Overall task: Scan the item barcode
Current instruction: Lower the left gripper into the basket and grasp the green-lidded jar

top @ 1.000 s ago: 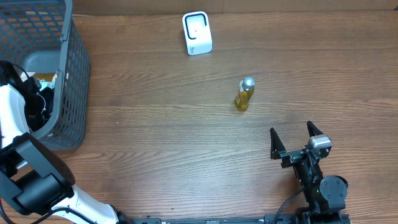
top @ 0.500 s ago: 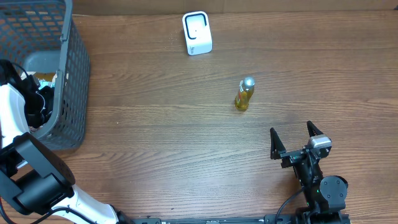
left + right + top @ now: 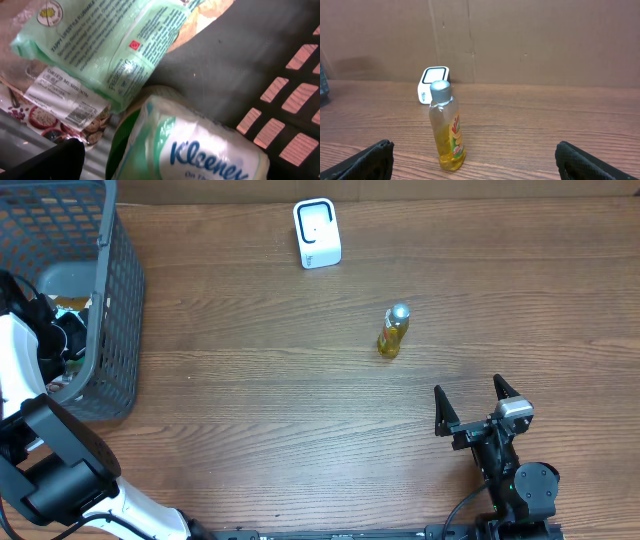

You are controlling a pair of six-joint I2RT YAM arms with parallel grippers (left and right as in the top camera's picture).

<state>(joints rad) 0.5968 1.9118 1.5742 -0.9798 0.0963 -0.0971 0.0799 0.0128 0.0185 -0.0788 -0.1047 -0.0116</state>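
White barcode scanner (image 3: 317, 233) upright at the far edge of the tabletop (image 3: 250, 400), yellow bottle (image 3: 393, 331) with silver cap standing mid-tabletop, well apart, Kleenex pack (image 3: 200, 145) and green pack (image 3: 105, 45) lying in the grey basket (image 3: 118, 310)

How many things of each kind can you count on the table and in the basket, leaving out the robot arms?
Bottle: 1
Scanner: 1
Basket: 1
Packs seen in the basket: 3, namely a tissue pack, a wipes pack and a mushroom packet; more may lie hidden
Round green-and-brown thing under the tissue pack: 1
Total: at least 7
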